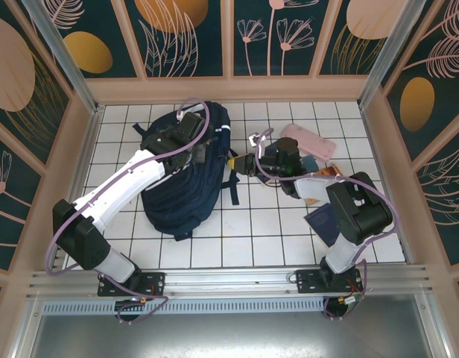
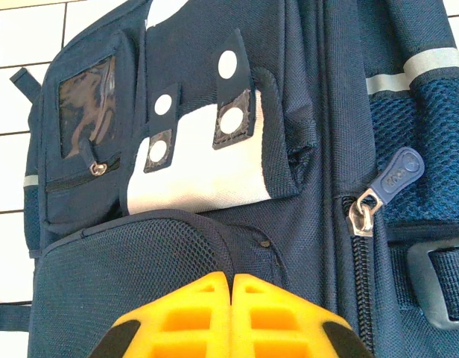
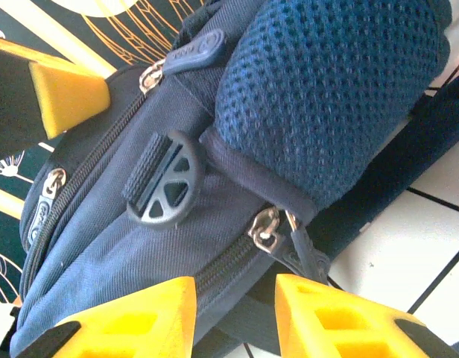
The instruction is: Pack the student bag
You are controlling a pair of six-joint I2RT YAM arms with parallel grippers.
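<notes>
The student bag [image 1: 183, 195], a dark navy backpack, lies on the white tiled table left of centre. My left gripper [image 1: 197, 151] rests on its upper part. In the left wrist view the yellow fingers [image 2: 214, 313] meet tip to tip, shut, against the bag's mesh pocket [image 2: 133, 261] below a white patch [image 2: 196, 179]. My right gripper [image 1: 249, 165] is at the bag's right edge, open. Its fingertips [image 3: 147, 313] stand either side of a zip line, just below a metal zip slider [image 3: 265, 227] with a dark pull tab [image 3: 307, 253]. Nothing is pinched between them.
A pink pencil case [image 1: 310, 142] lies at the back right, with a dark blue book [image 1: 323, 221] and a few small items [image 1: 319, 181] beside the right arm. Patterned walls close in the table on three sides. A black strap buckle [image 3: 164, 183] sits above the zip.
</notes>
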